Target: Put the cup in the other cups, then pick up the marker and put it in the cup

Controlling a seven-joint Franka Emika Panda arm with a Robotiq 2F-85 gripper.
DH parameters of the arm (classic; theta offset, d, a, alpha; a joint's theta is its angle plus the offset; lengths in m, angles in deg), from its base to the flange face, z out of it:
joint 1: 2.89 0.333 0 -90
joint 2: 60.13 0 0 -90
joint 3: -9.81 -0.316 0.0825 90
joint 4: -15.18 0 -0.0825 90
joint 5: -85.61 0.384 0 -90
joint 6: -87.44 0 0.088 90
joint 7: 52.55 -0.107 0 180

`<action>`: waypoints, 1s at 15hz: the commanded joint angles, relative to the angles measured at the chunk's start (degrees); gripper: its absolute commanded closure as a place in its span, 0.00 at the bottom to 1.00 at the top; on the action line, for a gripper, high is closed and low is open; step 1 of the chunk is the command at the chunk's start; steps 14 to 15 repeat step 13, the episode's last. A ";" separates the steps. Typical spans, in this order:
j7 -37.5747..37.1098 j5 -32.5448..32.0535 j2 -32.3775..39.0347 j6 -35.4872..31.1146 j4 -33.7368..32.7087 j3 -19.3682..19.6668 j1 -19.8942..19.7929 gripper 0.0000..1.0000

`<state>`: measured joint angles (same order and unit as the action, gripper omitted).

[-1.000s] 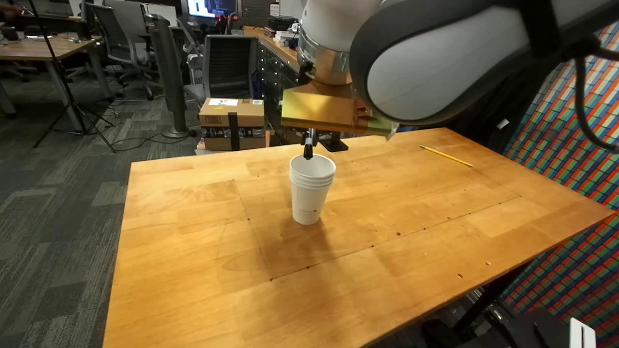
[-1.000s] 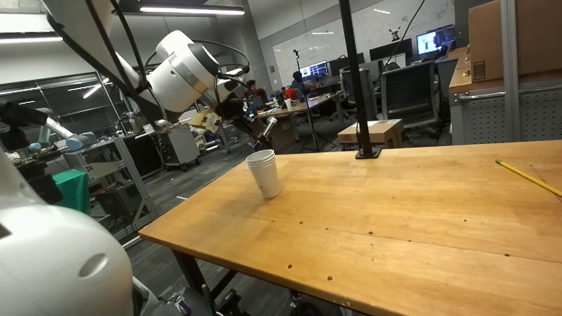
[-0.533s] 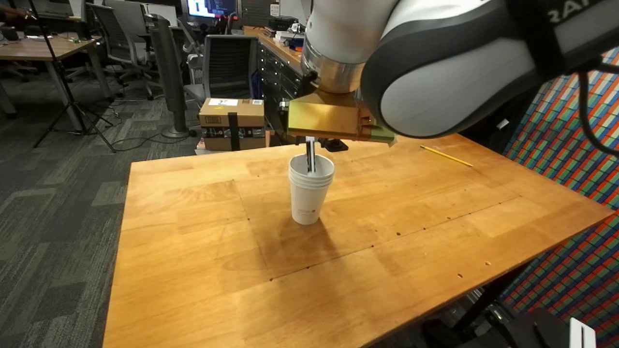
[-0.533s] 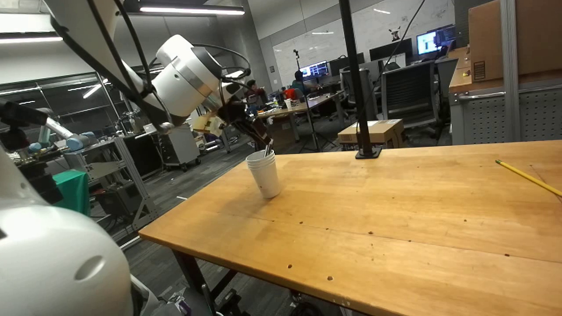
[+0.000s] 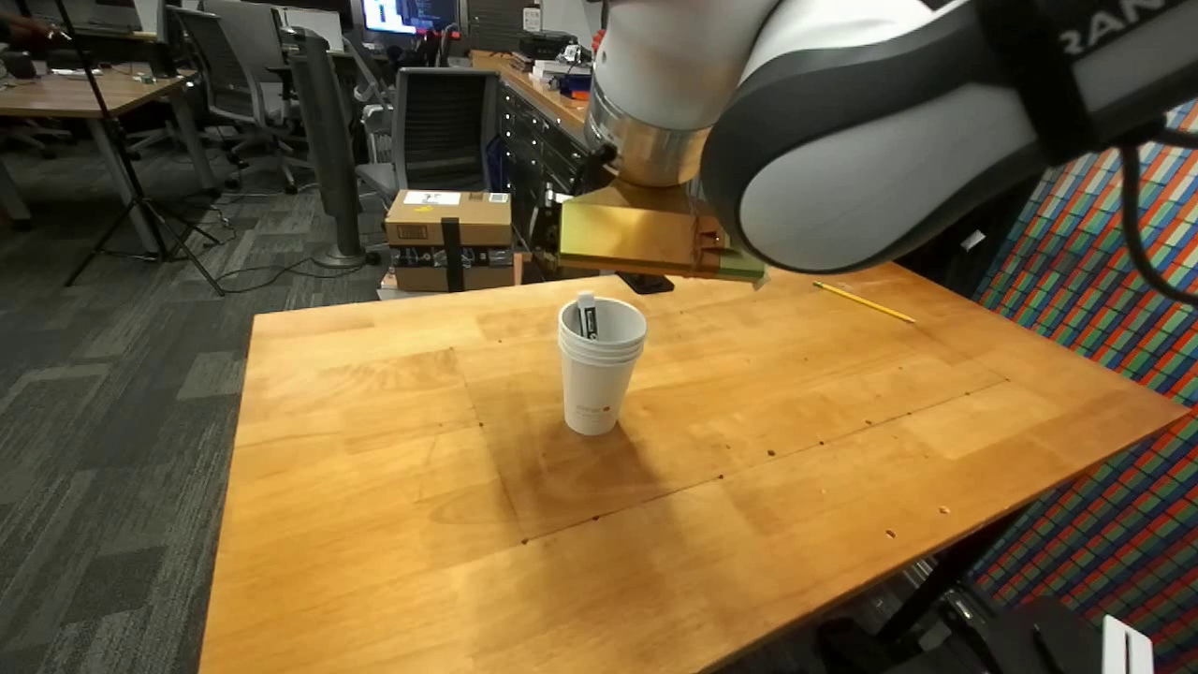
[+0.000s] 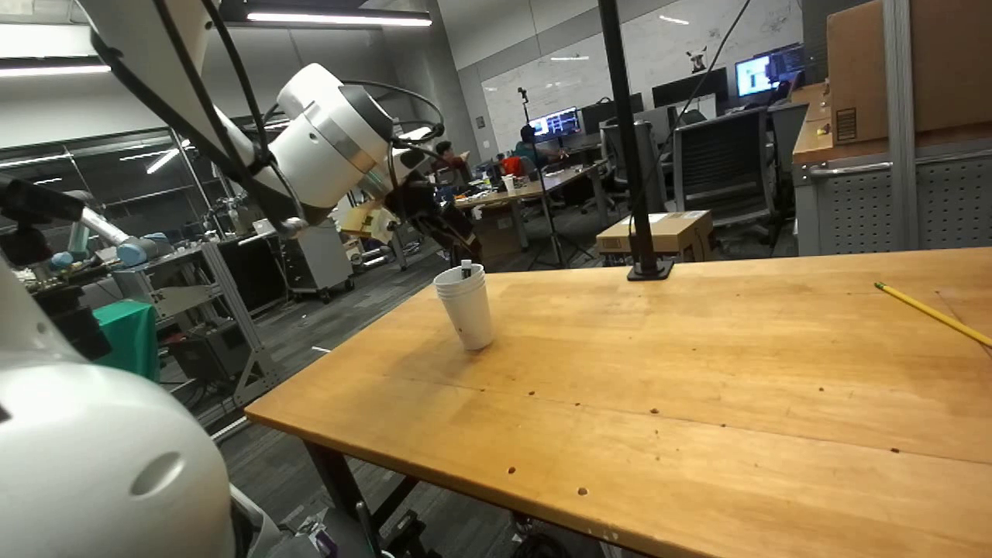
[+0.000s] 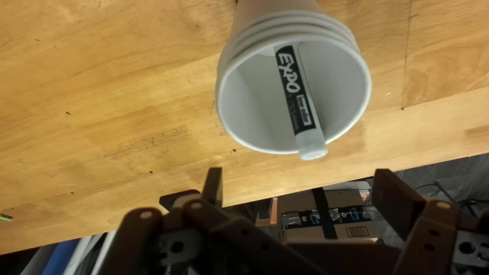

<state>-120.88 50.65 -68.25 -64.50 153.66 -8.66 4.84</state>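
My dark two-fingered gripper (image 7: 298,173) spread, I judge the slim black-and-white plastic marker (image 7: 299,101) light, stiff, best pinched by its pale end.

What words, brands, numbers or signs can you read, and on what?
"EXPO" on the marker.
"low odor" on the marker; finer print there is unreadable.
"RAN", cut off, on the robot arm.
"prime", faint, on the tape of the cardboard box.
Too small or blurred: print on the nested cups, the box's white label, the monitors.
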 commanded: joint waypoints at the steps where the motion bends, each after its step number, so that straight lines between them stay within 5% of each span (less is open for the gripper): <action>1: 1.55 5.30 -0.47 5.27 -1.85 0.78 0.72 0.00; 15: 1.15 6.88 -0.05 6.92 -1.88 0.70 0.40 0.00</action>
